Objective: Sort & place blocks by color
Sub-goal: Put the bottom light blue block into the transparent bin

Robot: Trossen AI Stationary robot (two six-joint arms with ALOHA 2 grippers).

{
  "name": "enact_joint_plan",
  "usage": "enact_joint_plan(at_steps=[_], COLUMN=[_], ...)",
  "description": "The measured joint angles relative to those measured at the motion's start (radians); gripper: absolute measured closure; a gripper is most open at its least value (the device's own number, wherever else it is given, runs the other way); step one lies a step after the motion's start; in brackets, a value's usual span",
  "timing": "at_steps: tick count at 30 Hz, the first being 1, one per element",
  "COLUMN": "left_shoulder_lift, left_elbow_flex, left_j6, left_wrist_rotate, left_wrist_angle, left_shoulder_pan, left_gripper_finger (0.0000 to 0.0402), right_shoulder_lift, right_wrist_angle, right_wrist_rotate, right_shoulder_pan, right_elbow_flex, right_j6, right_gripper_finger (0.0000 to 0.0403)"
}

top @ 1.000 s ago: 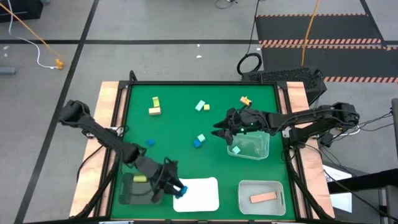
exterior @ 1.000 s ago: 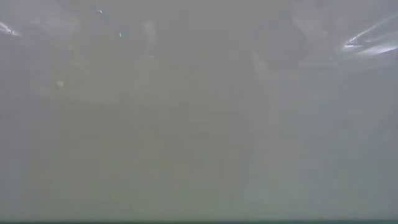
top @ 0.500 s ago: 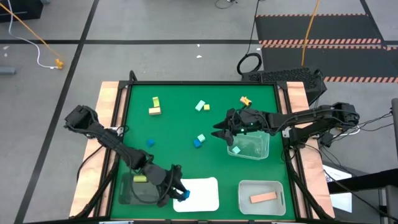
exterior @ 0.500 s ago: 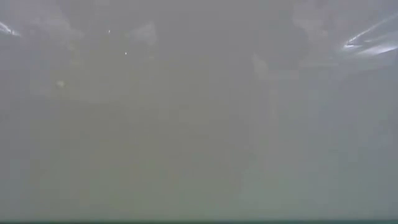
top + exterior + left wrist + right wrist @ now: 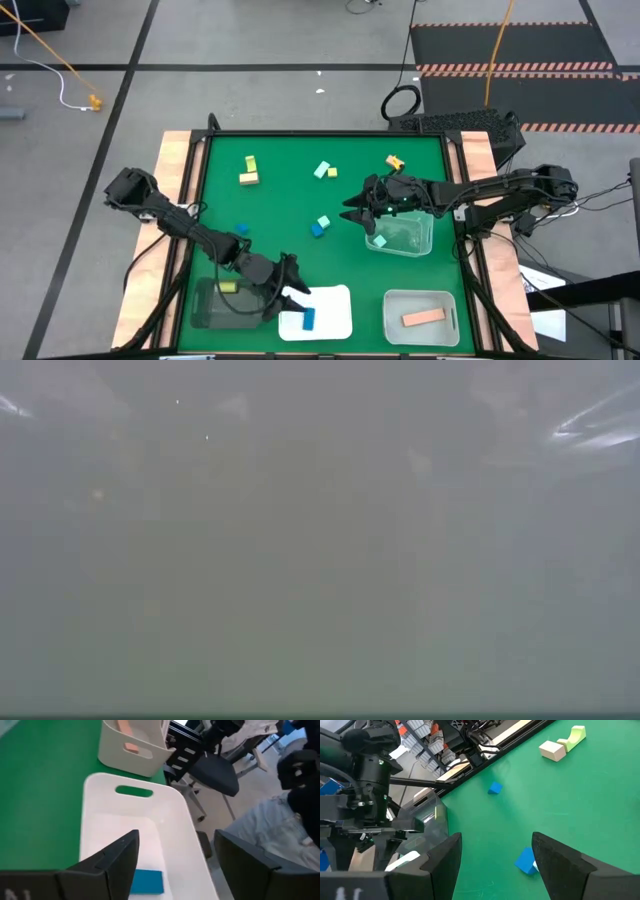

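My left gripper (image 5: 291, 296) (image 5: 180, 865) hangs open over the left part of the white tray (image 5: 335, 300) (image 5: 175, 815) at the near edge. A blue block (image 5: 307, 319) (image 5: 147, 882) lies flat on the tray's floor below it, free of the fingers. My right gripper (image 5: 352, 213) (image 5: 495, 865) stands open and empty by the clear tray (image 5: 405, 238). Loose blocks lie on the green mat: blue ones (image 5: 241, 229) (image 5: 317, 231), mint ones (image 5: 323, 221) (image 5: 321, 171), yellow-green ones (image 5: 250, 162) (image 5: 333, 173), a tan one (image 5: 249, 178).
A dark tray (image 5: 205, 310) at the near left holds a yellow-green block (image 5: 228, 287). A white bin (image 5: 420, 298) at the near right holds a tan-pink bar (image 5: 423, 317). An orange-yellow block (image 5: 394, 161) lies at the far right. The low view shows only grey haze.
My left gripper, which carried the blue block over the white tray's left edge, has opened and let go. The block has dropped and now lies on the tray's floor.
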State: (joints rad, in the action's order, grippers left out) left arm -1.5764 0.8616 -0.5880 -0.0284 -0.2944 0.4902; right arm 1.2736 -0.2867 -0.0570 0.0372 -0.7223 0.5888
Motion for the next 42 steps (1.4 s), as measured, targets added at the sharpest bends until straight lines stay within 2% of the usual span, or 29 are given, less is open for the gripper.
enact_joint_plan(at_steps=[7, 13, 17, 21, 29, 36, 42], left_shoulder_lift=[0.000, 0.000, 0.000, 0.021, 0.124, 0.216, 0.255], left_elbow_flex=[0.000, 0.000, 0.000, 0.000, 0.000, 0.000, 0.000], left_j6=[0.105, 0.145, 0.141, 0.116, 0.135, 0.136, 0.135], left_wrist_rotate=[0.000, -0.001, -0.080, -0.161, -0.164, -0.139, -0.127], left_wrist_angle=[0.039, 0.100, 0.112, 0.111, 0.115, 0.225, 0.315], left_shoulder_pan=[-0.112, -0.214, -0.256, -0.270, -0.270, -0.270, -0.270], left_gripper_finger=[0.0191, 0.0218, 0.0226, 0.0229, 0.0229, 0.0229, 0.0229], right_shoulder_lift=[0.000, 0.000, 0.000, 0.000, 0.042, 0.176, 0.278], right_wrist_angle=[0.000, 0.000, 0.000, 0.001, 0.003, 0.042, 0.209], right_wrist_rotate=[0.001, 0.002, 0.003, 0.003, 0.033, 0.031, 0.030], right_shoulder_pan=[0.000, 0.000, -0.007, -0.013, -0.013, -0.013, 0.003], right_elbow_flex=[0.000, 0.000, 0.000, 0.000, -0.006, -0.120, -0.222], right_j6=[-0.006, -0.076, -0.128, -0.211, -0.329, -0.432, -0.522], right_gripper_finger=[0.0172, 0.0172, 0.0172, 0.0172, 0.0172, 0.0172, 0.0172])
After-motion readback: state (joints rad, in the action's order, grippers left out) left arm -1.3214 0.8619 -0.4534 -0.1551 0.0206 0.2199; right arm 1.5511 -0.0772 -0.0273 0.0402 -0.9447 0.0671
